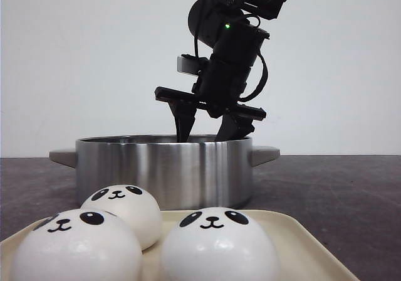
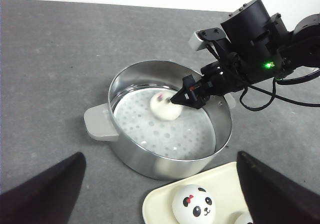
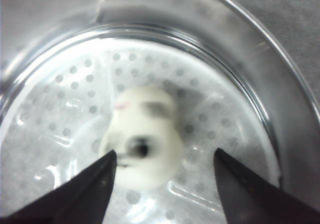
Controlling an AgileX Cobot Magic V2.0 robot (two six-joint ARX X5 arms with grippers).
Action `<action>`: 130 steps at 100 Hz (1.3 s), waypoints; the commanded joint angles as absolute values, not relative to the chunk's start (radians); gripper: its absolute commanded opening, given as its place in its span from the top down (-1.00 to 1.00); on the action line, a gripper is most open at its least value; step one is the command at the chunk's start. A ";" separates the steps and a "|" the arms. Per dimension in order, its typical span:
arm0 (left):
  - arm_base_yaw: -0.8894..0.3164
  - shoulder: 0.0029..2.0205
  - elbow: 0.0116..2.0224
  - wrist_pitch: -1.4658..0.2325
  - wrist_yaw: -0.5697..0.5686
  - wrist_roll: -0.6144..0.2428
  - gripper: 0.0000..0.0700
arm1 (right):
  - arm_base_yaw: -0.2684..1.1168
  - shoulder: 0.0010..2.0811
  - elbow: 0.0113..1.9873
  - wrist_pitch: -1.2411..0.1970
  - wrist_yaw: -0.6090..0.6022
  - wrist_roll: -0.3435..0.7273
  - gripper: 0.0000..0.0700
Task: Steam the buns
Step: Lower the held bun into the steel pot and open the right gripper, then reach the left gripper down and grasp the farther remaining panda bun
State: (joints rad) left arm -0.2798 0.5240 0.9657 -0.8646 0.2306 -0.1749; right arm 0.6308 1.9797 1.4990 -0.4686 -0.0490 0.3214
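Observation:
Three white panda-faced buns [image 1: 219, 246] [image 1: 75, 249] [image 1: 119, 209] sit on a cream tray [image 1: 301, 237] at the front. Two of them also show in the left wrist view [image 2: 195, 206], one only in part. A fourth bun [image 2: 162, 109] lies on the perforated liner inside the steel pot [image 1: 163, 168]. My right gripper [image 1: 208, 130] reaches down into the pot, open, fingers either side of that blurred bun [image 3: 145, 144] and just above it. My left gripper [image 2: 160, 194] is open and empty, high above the pot and tray.
The pot [image 2: 150, 159] has two grey side handles [image 2: 97, 124] and stands on a dark grey table just behind the tray [image 2: 160, 209]. A white wall is behind. The right arm [image 2: 250, 39] leans over the pot's far rim.

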 commanded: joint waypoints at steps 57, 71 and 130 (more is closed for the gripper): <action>-0.321 0.611 0.930 -0.877 0.321 -0.284 -0.70 | 0.766 1.411 1.521 -0.473 -0.011 0.197 0.99; -0.382 0.720 0.929 -0.897 0.350 -0.305 -0.70 | 0.874 1.209 1.521 -0.492 0.064 0.182 0.99; -0.714 1.275 0.929 -0.746 0.278 -0.423 -0.70 | 1.018 0.907 1.521 -0.739 0.395 0.178 0.99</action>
